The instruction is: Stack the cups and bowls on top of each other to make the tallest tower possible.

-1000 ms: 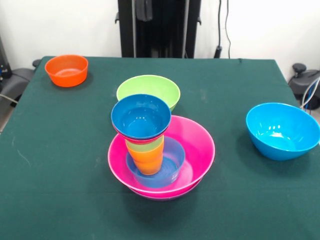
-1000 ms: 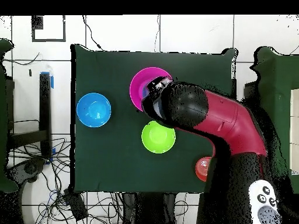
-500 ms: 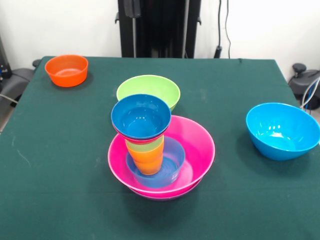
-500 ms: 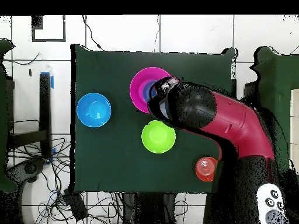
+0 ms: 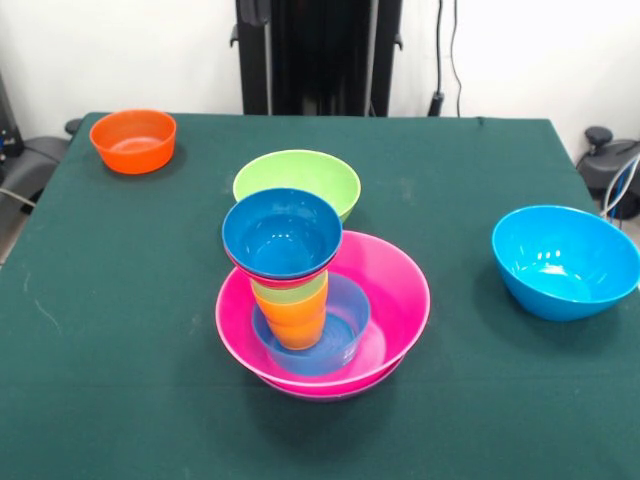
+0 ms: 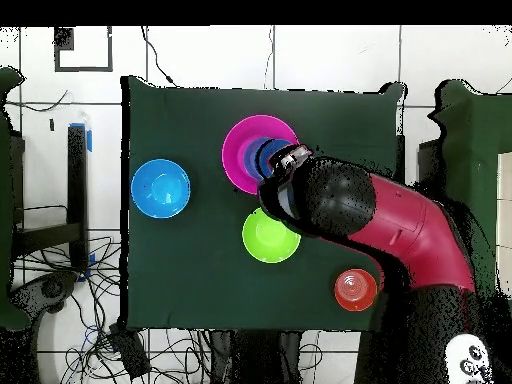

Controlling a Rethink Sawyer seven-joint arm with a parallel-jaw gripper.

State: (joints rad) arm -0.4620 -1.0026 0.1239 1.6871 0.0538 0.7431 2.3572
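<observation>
Three bowls [image 5: 564, 260] loose on worktop [image 5: 120, 300]; tower [image 5: 300, 290] leaning, topped by blue bowl [image 5: 282, 235]. Risk: toppling if nudged. Gripper [image 6: 290, 160] state impossible to tell.

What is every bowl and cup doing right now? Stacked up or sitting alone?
pink bowl: tower base, upright
light-blue bowl: nested in the pink bowl
orange cup: standing in the light-blue bowl
dark-blue bowl: on top, upright
lime green bowl: alone
sky-blue bowl: alone
orange bowl: alone
</observation>
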